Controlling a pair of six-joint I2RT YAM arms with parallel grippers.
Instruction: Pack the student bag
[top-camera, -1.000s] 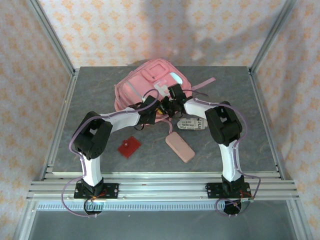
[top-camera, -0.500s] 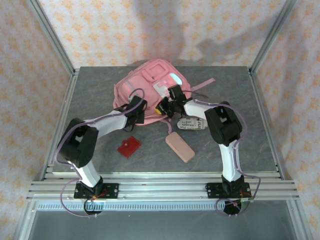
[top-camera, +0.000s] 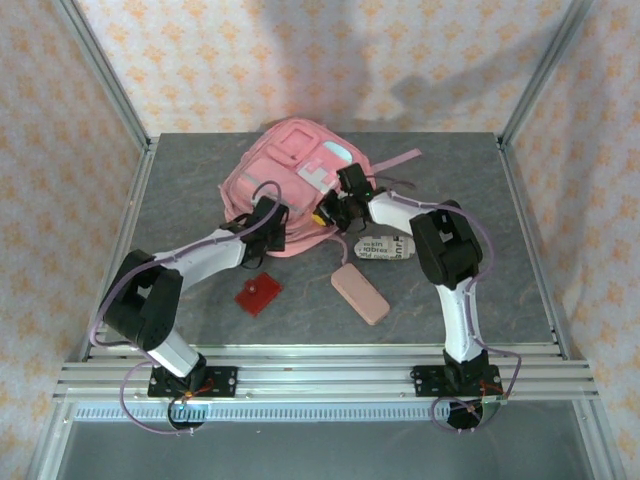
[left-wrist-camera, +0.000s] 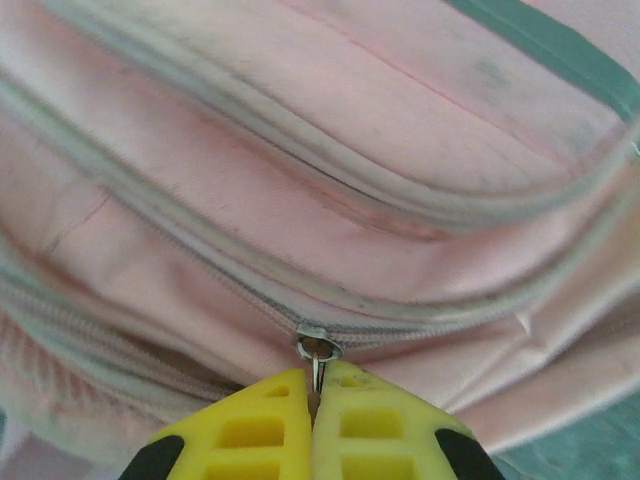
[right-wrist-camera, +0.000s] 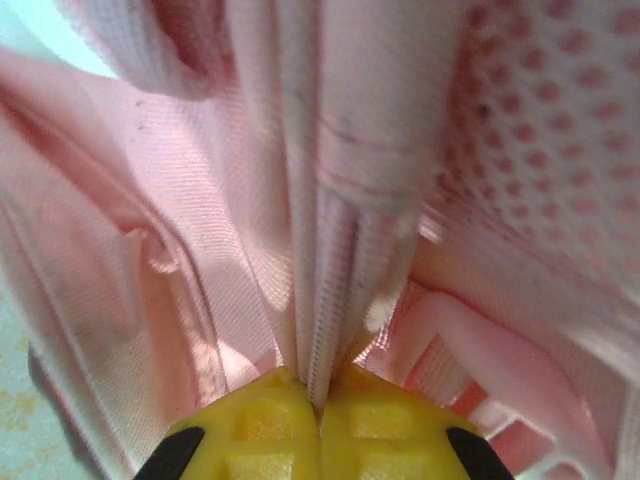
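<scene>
The pink student bag (top-camera: 292, 160) lies at the back middle of the table, its grey zip trims facing the arms. My left gripper (top-camera: 272, 222) is at the bag's near left edge, shut on the metal zip pull (left-wrist-camera: 318, 362) of a grey zip. The zip slider (left-wrist-camera: 318, 345) sits just above the yellow fingertips (left-wrist-camera: 260, 420). My right gripper (top-camera: 335, 208) is at the bag's near right edge, shut on a fold of the bag's zip edge (right-wrist-camera: 325, 330). Pink fabric and mesh (right-wrist-camera: 520, 130) crowd the right wrist view.
In front of the bag lie a printed white pouch (top-camera: 378, 245), a small flat pink pencil case (top-camera: 360, 294) and a red square card (top-camera: 258, 293). A pink strap (top-camera: 395, 163) trails to the right. Metal frame posts stand at the table's corners.
The left arm has swung out to the left, dragging the zip pull along the bag's edge. The bag has shifted left and flattened. The right gripper has kept its hold.
</scene>
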